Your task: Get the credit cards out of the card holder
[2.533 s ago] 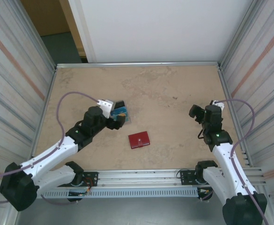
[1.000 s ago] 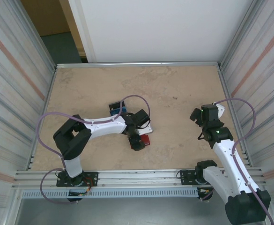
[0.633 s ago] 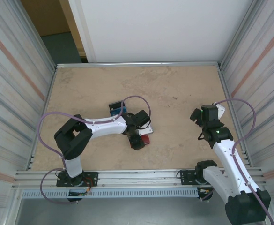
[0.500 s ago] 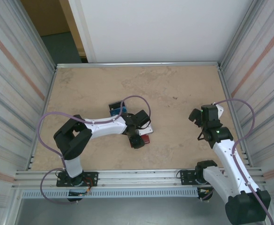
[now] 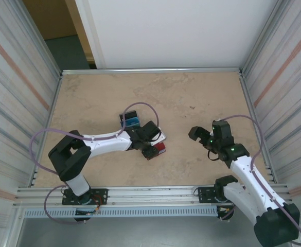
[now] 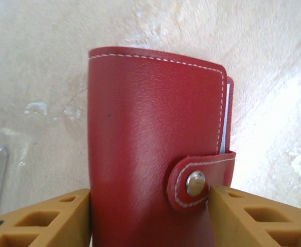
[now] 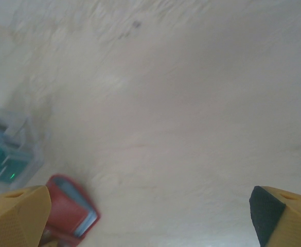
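Since a moment ago the right arm is swinging inward, right gripper (image 5: 196, 134) gaping wide; the left arm is stretching low, left gripper (image 5: 151, 150) at one card holder (image 5: 159, 147). Left wrist: both fingers (image 6: 42, 218) are pinching its edges. Right wrist: it is lying beside the left finger.

**Legible Markings: None**

No text, brand, number or sign can be read. The dark-red leather card holder (image 6: 150, 144) shows plain stitched leather and an unmarked metal snap (image 6: 195, 179). Any print on the flat blue cards (image 5: 131, 122) is too small to resolve.
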